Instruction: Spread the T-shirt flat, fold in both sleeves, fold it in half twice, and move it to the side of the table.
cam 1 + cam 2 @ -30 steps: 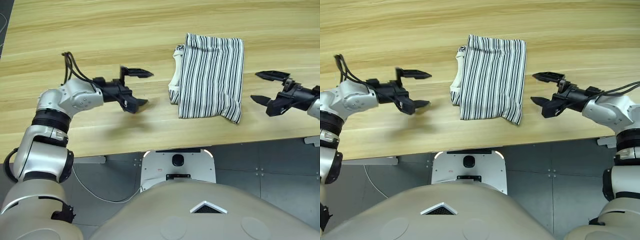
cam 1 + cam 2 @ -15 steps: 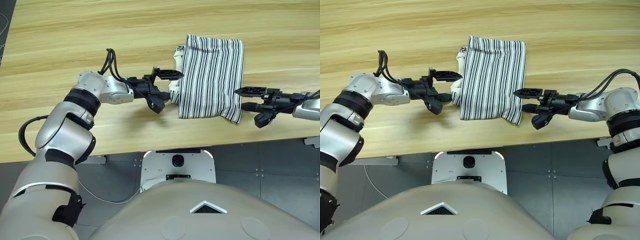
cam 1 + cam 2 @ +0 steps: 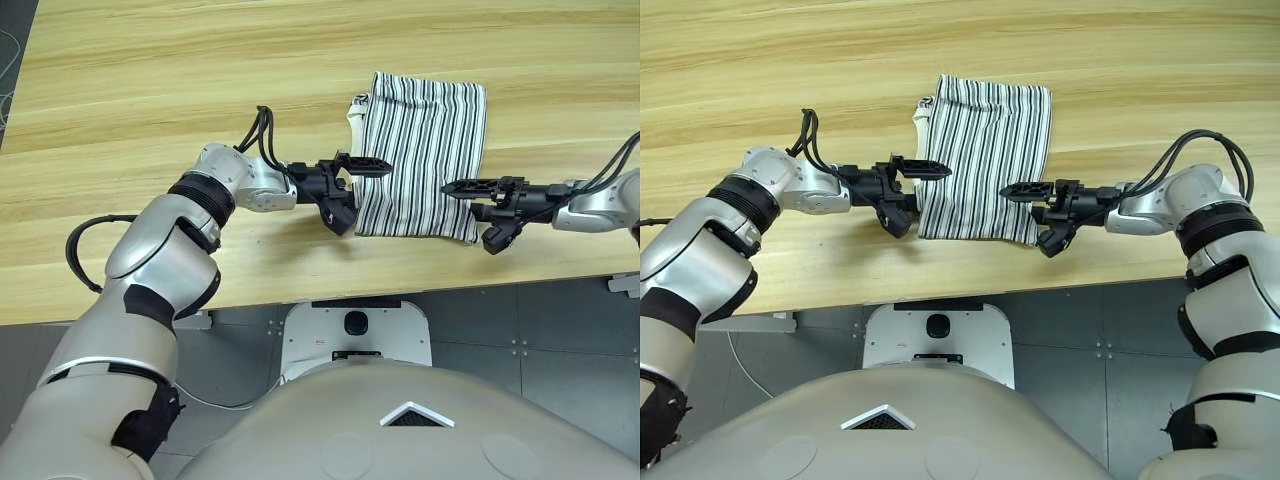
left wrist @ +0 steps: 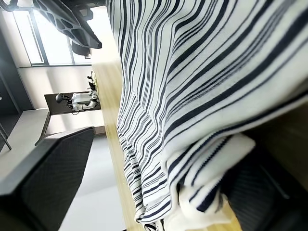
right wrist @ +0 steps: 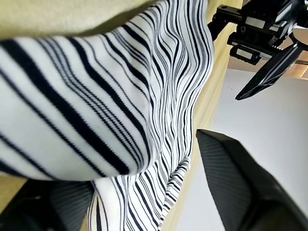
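Black-and-white striped fabric T-shirt (image 3: 425, 150) lies as a compact folded rectangle near the front edge of the pale wood-grain worktop (image 3: 150, 90). Folding looks largely done; a last fold or the move aside is probably left. Left gripper (image 3: 366, 194) and right gripper (image 3: 468, 214) sit at its near corners, jaws apart around the cloth. No legible print.

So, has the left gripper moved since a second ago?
Yes. The left gripper has crossed the table rightward to the T-shirt's near left corner, jaws open astride its edge; the T-shirt has not shifted.
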Motion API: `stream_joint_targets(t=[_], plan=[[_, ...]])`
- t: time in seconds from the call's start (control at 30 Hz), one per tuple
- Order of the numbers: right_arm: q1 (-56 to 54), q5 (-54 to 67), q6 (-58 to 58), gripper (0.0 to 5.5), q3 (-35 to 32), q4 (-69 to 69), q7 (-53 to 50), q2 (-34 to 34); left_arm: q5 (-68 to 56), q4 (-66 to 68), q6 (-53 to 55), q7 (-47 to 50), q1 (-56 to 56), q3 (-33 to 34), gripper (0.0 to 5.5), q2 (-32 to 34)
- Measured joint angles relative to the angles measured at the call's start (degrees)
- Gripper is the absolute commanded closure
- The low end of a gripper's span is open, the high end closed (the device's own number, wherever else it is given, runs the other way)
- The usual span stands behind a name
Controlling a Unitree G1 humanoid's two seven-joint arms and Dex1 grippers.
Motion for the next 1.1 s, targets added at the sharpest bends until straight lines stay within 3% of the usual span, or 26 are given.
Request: stream_joint_targets(t=[0.43, 0.6, 0.87, 1.0, 1.1], plan=[[0.0, 0.4, -2.4, 5.24, 2.0, -2.3, -1.9, 0.3, -2.7, 2.9, -1.5, -1.2, 0.6, -1.9, 4.14, 0.3], [-0.1, 7.2, -8.0, 5.37, -0.3, -1.6, 2.0, 0.4, -5.8, 2.7, -6.1, -8.1, 0.3, -1.4, 4.66, 2.4], [-0.1, 33.9, -19.2, 5.37, -3.0, 10.6, 26.7, 4.4, -26.4, -5.1, -17.5, -30.7, 7.7, 3.0, 5.28, 9.2], [0.7, 47.8, -19.6, 5.37, -2.0, 14.9, 43.0, 6.2, -46.8, -14.1, -11.9, -48.4, 13.5, 1.7, 5.3, 12.9], [4.8, 64.4, -11.1, 5.37, -1.7, 10.1, 61.3, 6.4, -62.1, -22.0, -3.3, -60.1, 16.6, 1.6, 5.3, 13.4]])
